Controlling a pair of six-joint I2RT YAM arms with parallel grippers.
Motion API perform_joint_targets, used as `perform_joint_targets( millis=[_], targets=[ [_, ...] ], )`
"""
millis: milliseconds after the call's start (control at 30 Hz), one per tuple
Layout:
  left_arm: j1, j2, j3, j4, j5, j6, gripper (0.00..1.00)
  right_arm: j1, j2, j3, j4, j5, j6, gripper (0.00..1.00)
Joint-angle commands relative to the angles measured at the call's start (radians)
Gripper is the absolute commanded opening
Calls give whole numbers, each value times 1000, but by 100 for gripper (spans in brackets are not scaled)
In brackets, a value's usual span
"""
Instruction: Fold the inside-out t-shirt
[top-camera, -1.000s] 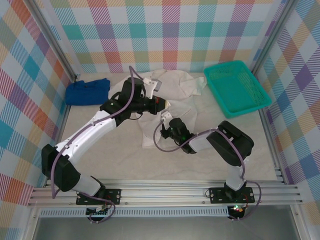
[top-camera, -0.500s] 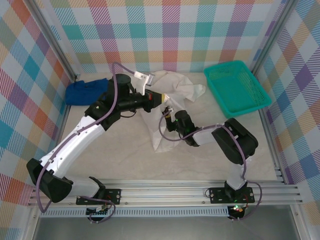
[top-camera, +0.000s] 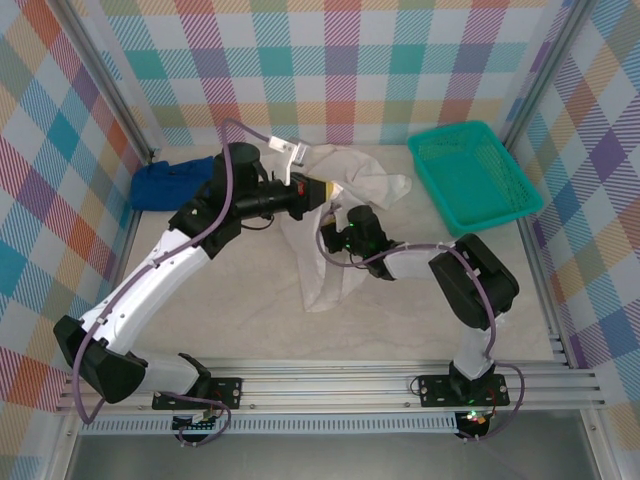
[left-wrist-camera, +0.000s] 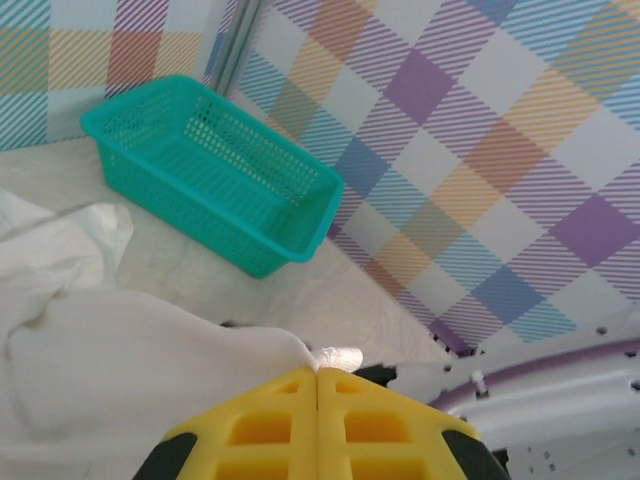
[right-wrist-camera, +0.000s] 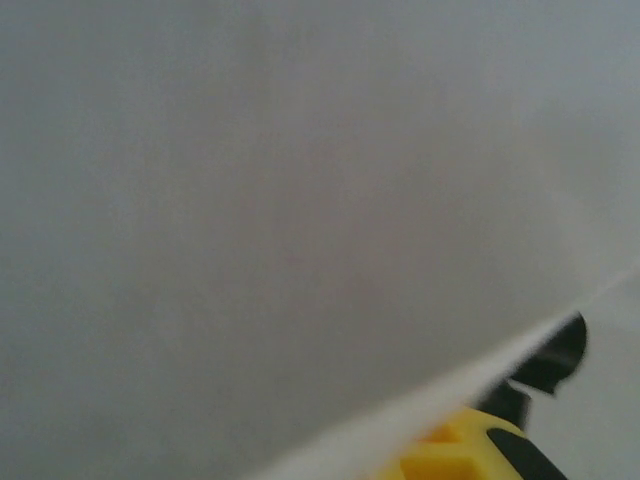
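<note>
Position of the inside-out t-shirt (top-camera: 322, 262): left of the teal basket (top-camera: 475, 180), on the table (top-camera: 230, 290). We see one part bunched up level with the basket's far end. The rest hangs as a long, narrow drape running from there toward the near side, and its lower end rests on the table well past the basket's near corner.

We find the left gripper (top-camera: 322, 191) left of the basket, up at the top of that drape. From the left wrist, its yellow fingers (left-wrist-camera: 265, 425) are pressed together with no gap, and a small tuft of white cloth is pinched at their tips. More shirt spreads below them, and the basket stands beyond.

We place the right gripper (top-camera: 340, 215) just to the near side of the left gripper, right up against the hanging cloth. From the right wrist, white fabric covers nearly everything and one yellow finger (right-wrist-camera: 445, 455) peeks out at the bottom edge. We cannot tell how those jaws stand or whether they hold anything.

A blue cloth (top-camera: 175, 183) lies far left of the basket, well apart from the shirt.
</note>
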Motion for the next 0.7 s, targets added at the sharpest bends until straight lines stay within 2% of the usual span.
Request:
perform_joint_targets(
  millis=[0, 200, 433, 533, 667],
  targets=[
    [-24, 14, 96, 70, 42, -18, 0, 23, 41, 80, -147, 138, -3, 19],
    [-34, 25, 181, 73, 45, -40, 0, 24, 113, 230, -336, 252, -12, 21],
    [-41, 35, 186, 97, 57, -61, 0, 22, 189, 369, -498, 285, 5, 30],
    [-43, 23, 162, 97, 75, -48, 0, 3, 205, 408, -535, 246, 34, 32],
    [-42, -24, 132, 34, -17, 10, 0, -34, 161, 354, -457, 99, 34, 34]
  ],
)
